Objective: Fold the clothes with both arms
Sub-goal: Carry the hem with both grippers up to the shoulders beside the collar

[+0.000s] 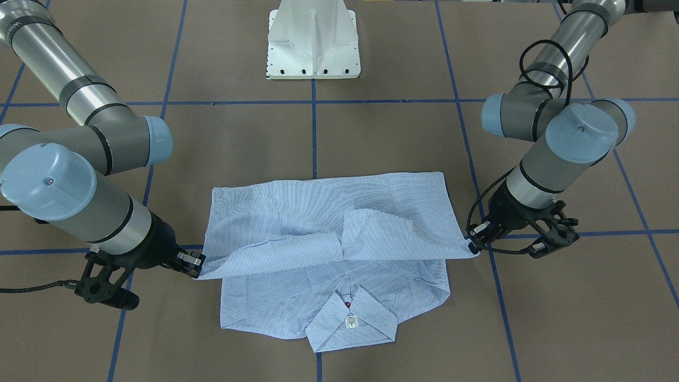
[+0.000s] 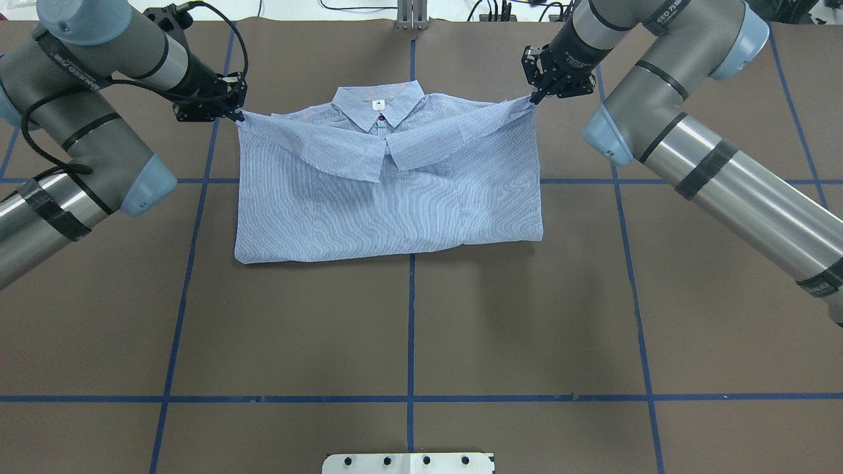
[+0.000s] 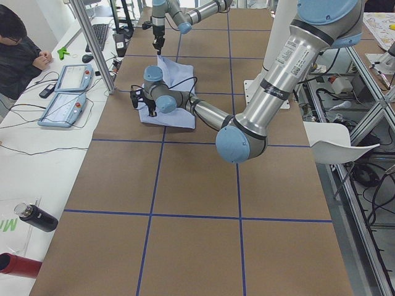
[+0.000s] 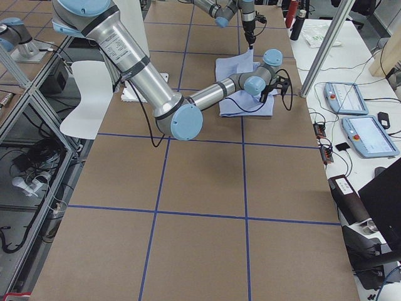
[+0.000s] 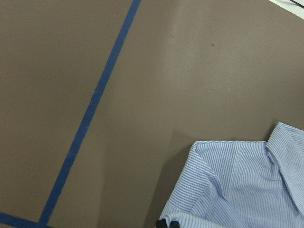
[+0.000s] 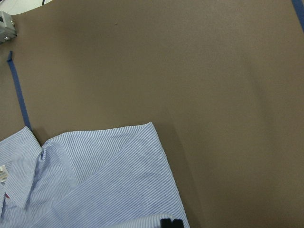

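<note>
- The left gripper (image 2: 235,113) is pinched shut on the left corner of the shirt's (image 2: 388,210) top layer, and that corner is raised slightly off the layer below.
- The right gripper (image 2: 532,99) is clamped the same way on the right corner.
- The held edge runs left to right between the two claws. It sags in the middle into two flaps that droop toward the robot, just short of the collar (image 2: 377,108).
- The shirt lies on the far half of the brown table (image 2: 461,329), with its collar at the far end and a straight folded edge on the near side.
- Each arm is nearest its own corner, and the shirt's body lies on the near side of both claws. The next move probably calls for lowering both corners together, level with each other, to keep the edge parallel to the near fold.
</note>
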